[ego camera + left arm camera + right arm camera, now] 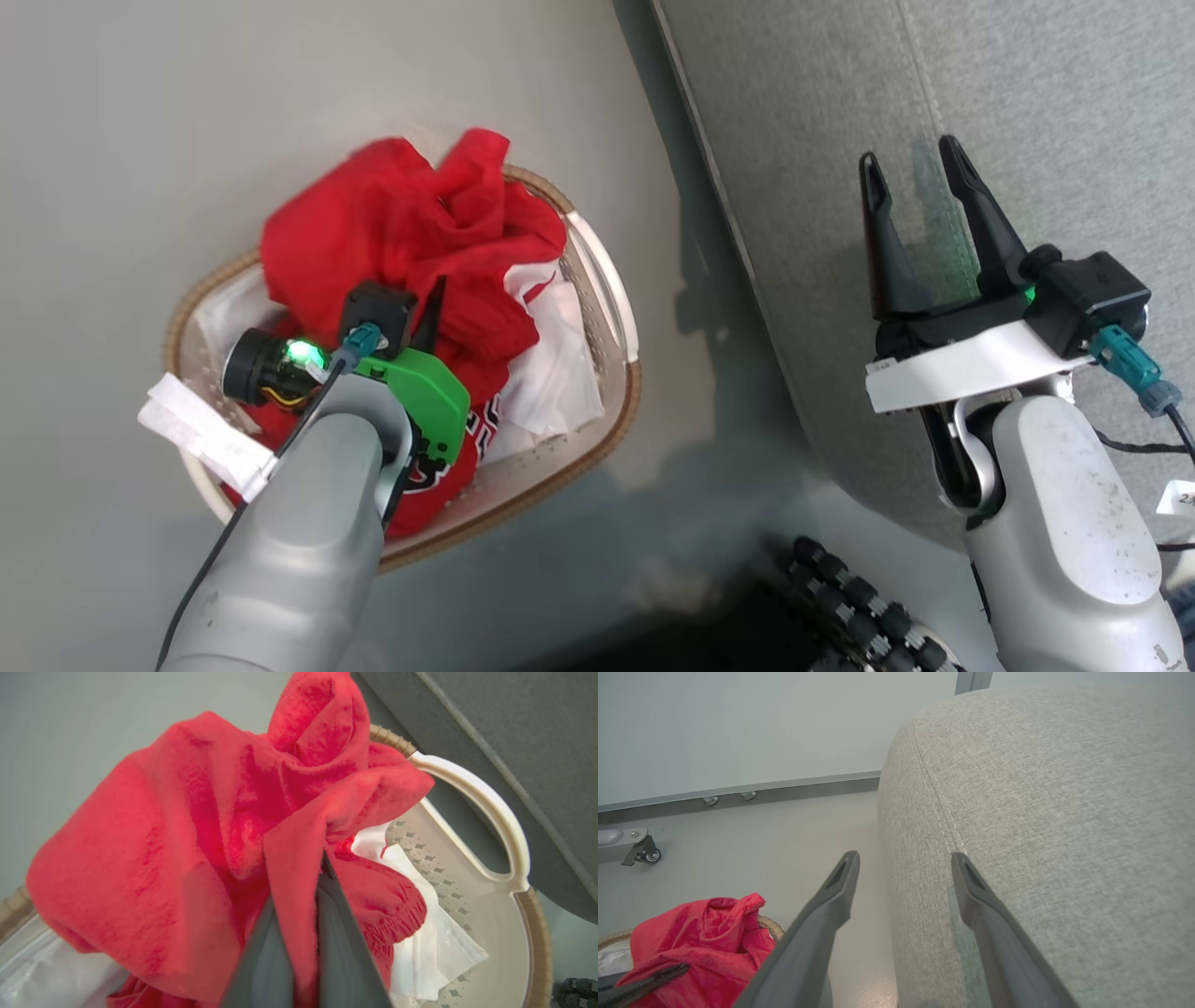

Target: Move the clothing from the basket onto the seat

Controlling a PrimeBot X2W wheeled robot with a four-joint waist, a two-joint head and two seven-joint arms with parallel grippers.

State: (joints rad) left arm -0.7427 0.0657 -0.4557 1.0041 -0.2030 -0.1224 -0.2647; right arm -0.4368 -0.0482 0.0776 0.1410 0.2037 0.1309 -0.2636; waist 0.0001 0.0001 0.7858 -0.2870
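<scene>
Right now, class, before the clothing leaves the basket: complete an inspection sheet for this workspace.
Surface: pale grey floor; the basket stands on it beside the seat.
Job's things: red clothing heaped in the basket, lettered jersey lowest; seat grey, with a stitched seam.
Clutter: black knobbly object near the seat, white items in the basket.
Hands: left hand shut on a fold of the red clothing; right hand open, above the seat's edge.
Cables: teal-plugged cable at the right wrist, another at the left.
Surroundings: wall rail, castor.
</scene>
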